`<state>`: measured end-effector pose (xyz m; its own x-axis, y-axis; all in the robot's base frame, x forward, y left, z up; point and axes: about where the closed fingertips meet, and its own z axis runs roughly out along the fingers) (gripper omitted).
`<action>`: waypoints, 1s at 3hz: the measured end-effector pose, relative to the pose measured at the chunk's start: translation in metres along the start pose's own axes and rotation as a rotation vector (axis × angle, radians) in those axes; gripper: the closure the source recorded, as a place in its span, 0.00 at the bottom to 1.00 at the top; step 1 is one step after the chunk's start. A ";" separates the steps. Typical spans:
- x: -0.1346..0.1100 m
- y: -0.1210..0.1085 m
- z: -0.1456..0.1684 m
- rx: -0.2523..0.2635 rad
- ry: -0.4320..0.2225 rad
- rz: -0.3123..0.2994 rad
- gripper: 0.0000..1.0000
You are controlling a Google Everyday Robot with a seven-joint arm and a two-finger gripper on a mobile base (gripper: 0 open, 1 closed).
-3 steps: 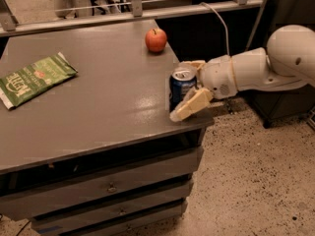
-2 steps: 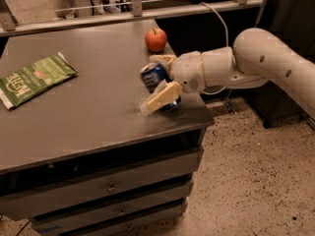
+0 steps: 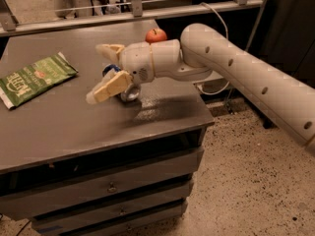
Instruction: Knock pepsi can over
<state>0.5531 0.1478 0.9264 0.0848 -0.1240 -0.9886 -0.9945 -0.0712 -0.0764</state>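
Note:
The pepsi can (image 3: 112, 70) is dark blue with a silver end and lies tipped on the grey table (image 3: 74, 127), near the middle right. It sits beneath my two cream fingers, mostly hidden by them and the wrist. My gripper (image 3: 97, 73) reaches in from the right over the table. One finger (image 3: 110, 49) is above the can and the other (image 3: 107, 88) is in front of it, spread apart. The white arm (image 3: 236, 68) stretches back to the right.
A red apple (image 3: 155, 35) sits at the table's back right, just behind my wrist. A green chip bag (image 3: 34, 77) lies flat at the left. Drawers (image 3: 108, 186) are under the tabletop. A metal rail (image 3: 98, 17) runs behind the table.
My gripper has swept left across the table from the right front edge, pushing the can with it. The can went from upright to tilted and now lies tipped.

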 end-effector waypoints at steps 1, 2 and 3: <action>0.004 0.001 0.002 -0.016 0.004 0.013 0.00; 0.015 -0.002 -0.018 0.001 0.036 0.019 0.00; 0.021 -0.010 -0.059 0.046 0.090 0.002 0.00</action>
<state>0.5686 0.0872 0.9143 0.0863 -0.2128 -0.9733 -0.9962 -0.0253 -0.0828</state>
